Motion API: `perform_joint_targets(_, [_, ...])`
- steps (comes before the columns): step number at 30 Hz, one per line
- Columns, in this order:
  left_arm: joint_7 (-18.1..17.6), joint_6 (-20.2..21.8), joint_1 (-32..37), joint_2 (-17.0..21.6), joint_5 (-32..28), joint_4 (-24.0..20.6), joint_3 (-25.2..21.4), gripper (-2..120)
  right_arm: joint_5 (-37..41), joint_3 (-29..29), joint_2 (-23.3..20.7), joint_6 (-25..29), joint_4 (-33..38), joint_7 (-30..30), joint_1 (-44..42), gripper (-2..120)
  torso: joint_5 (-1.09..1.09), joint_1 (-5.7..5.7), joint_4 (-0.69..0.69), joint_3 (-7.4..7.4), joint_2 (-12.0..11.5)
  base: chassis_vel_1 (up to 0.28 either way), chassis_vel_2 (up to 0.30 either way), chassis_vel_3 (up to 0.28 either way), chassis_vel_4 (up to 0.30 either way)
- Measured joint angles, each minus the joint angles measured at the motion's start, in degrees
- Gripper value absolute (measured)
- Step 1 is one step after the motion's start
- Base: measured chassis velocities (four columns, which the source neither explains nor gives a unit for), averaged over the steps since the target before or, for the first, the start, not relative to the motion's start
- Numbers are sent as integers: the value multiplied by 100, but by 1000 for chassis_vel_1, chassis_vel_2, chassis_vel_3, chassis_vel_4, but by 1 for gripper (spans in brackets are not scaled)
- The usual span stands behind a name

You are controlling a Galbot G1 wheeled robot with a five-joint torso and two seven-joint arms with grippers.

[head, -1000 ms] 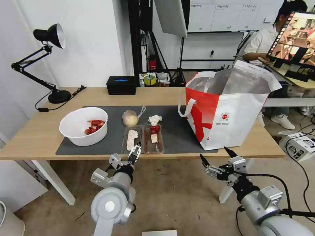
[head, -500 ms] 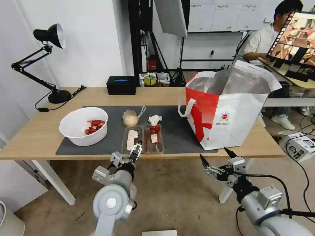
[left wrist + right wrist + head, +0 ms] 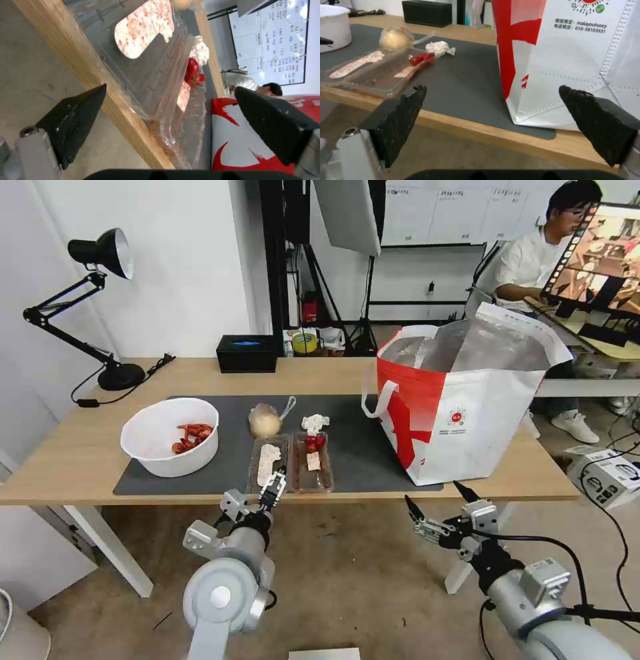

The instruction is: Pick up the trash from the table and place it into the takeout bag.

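Tray [image 3: 291, 463]: we judged it light, flimsy; grip near rim. Left pincer [image 3: 274, 488] gaped wide, empty, at worktop [image 3: 73, 460] edge.

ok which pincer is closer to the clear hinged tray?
Left. The left pincer sits open at the clear hinged tray's near edge; the right pincer, also open, hangs off toward the takeout bag.

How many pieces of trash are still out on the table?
4, all on the mat: white round bowl leftmost, knotted clear bag, crumpled white tissue, clear hinged plastic tray at the near edge.
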Motion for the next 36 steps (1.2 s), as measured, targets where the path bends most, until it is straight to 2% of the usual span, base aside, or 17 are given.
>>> perform_joint_targets(25, [56, -134, -75, -2, -273, -63, -28, 100, -62, 36, 34, 24, 96, -5, -124, 100, 0, 0, 0, 0, 0, 0, 0, 0, 0])
perform_joint_targets(36, [192, -146, -48, -3, -342, -148, -106, 100, -74, 35, 38, 30, 131, -5, -143, 100, 0, 0, 0, 0, 0, 0, 0, 0, 0])
